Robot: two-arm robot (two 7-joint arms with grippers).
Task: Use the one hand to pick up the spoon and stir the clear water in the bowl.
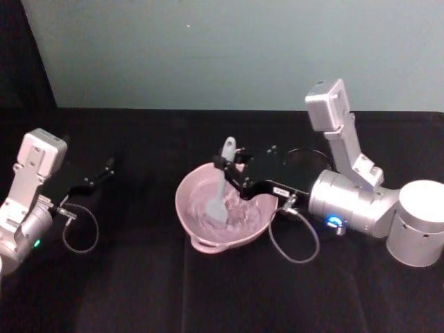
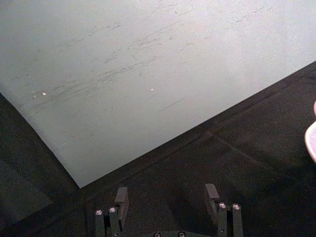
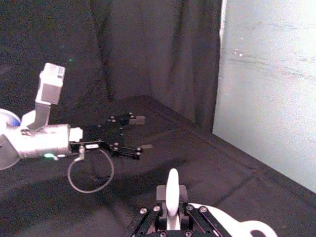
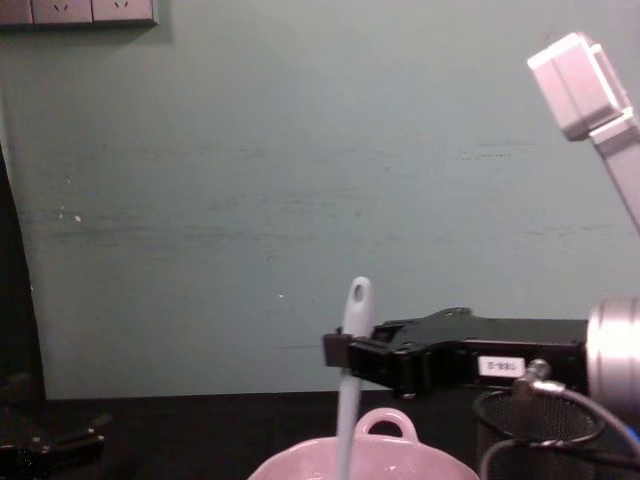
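While the left gripper (image 3: 142, 132) is idling, fingers spread, the right gripper (image 1: 223, 164) is clamping one spoon (image 1: 219, 198) in one bowl (image 1: 182, 198).

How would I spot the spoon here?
On the black table sits a wide pink bowl, right of the open left gripper. The spoon stands nearly upright in it, pinched by the right gripper. It is the sole slim white paddle-bladed thing.
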